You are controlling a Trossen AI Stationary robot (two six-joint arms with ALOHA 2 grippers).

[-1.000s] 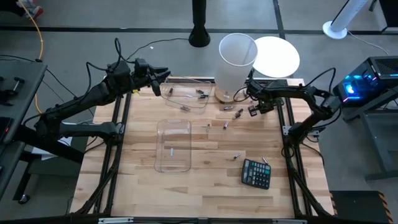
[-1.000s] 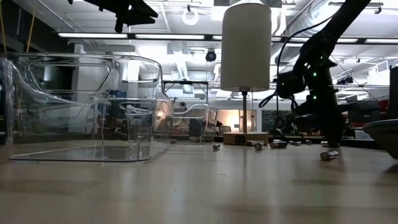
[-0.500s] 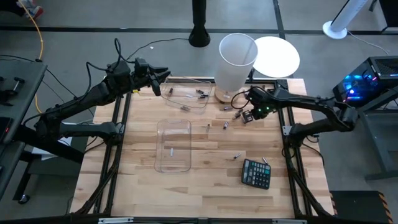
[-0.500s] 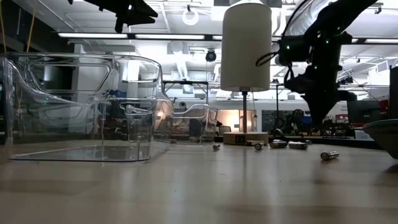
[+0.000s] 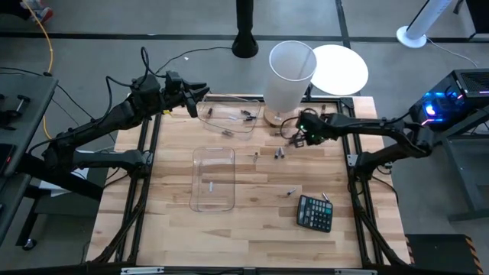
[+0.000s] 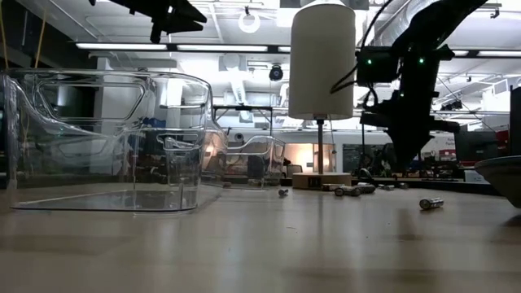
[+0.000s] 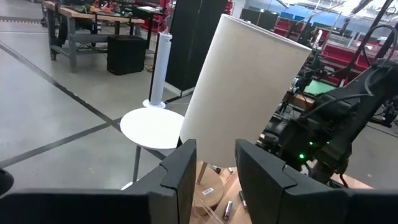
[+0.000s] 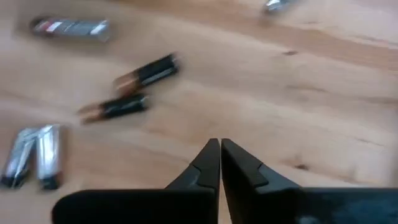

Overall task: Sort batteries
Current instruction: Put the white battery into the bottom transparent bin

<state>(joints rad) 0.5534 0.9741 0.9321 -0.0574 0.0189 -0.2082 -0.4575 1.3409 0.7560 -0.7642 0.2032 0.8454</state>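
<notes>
From above, your right claw (image 5: 297, 137) hangs over the far right part of the tabletop (image 5: 252, 221), just in front of the white cylinder (image 5: 290, 72), clenched with nothing in it. Loose batteries (image 5: 278, 153) lie scattered below and beside it. A few more sit in the far clear tray (image 5: 229, 120), one in the near clear bin (image 5: 213, 179), and two close to the black calculator (image 5: 315, 212). Your left claw (image 5: 200, 93) waits at the far left edge, by the tray.

At table height, the right claw (image 6: 404, 163) hangs clear of the wood, above a row of batteries (image 6: 350, 190) by the cylinder's base.

Through the left wrist camera, you see the left claw (image 7: 214, 174) released, its fingers parted, facing the white cylinder (image 7: 242, 87).

Through the right wrist camera, the right claw (image 8: 219, 149) shows its tips pressed together and empty, with dark and silvery batteries (image 8: 146, 71) lying on the wood beyond.
</notes>
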